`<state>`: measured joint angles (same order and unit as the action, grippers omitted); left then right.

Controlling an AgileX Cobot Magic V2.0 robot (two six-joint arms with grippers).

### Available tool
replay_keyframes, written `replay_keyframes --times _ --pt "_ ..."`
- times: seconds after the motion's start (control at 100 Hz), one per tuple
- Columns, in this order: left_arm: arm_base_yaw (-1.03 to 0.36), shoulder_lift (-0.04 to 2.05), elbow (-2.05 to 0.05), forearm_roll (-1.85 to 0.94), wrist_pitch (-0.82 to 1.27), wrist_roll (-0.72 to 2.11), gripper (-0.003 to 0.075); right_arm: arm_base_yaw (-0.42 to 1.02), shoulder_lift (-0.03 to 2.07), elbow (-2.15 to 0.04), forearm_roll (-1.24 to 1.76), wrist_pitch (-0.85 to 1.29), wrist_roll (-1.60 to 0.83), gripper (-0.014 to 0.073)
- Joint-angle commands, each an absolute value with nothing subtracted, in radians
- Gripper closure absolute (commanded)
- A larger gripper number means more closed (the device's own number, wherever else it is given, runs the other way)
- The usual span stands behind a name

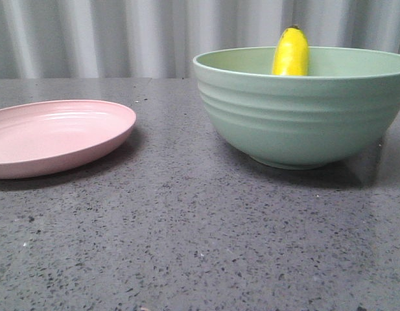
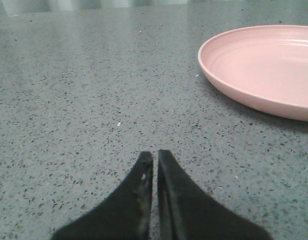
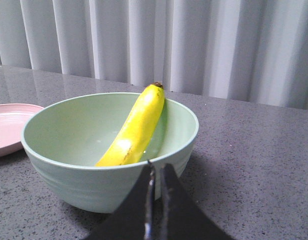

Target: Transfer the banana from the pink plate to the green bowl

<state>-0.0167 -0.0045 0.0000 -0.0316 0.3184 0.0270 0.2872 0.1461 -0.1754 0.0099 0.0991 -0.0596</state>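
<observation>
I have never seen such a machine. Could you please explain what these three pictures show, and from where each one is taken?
This is a robot with two arms. One picture looks forward over the grey table. The other two come from cameras on the wrists, so the black fingers at their lower edge are the robot's own. The left hand is shut and holds nothing, near the empty plate. The right hand is also shut and holds nothing, in front of the bowl. The banana leans inside the bowl, its dark tip above the rim.
</observation>
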Motion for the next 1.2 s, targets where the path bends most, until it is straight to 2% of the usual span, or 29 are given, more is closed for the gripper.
replay_keyframes --times 0.0,0.44,0.72,0.97,1.19 --pt "-0.017 -0.033 0.011 -0.035 0.259 0.014 0.0741 0.284 0.155 -0.202 0.0 0.013 -0.068 0.0662" --pt "-0.017 -0.033 0.011 -0.035 0.259 0.014 0.0741 0.275 0.151 -0.142 0.0 -0.019 -0.068 0.0662" --pt "-0.017 -0.033 0.011 -0.035 0.259 0.014 0.0741 0.081 0.105 0.033 0.0 -0.143 -0.059 0.0662" --pt "-0.017 -0.033 0.011 -0.035 0.259 0.014 0.0741 -0.057 -0.037 0.03 0.0 0.056 -0.047 0.0662" --pt "-0.017 -0.033 0.011 -0.035 0.257 0.014 0.0741 -0.09 -0.033 0.03 0.0 0.304 -0.047 0.0662"
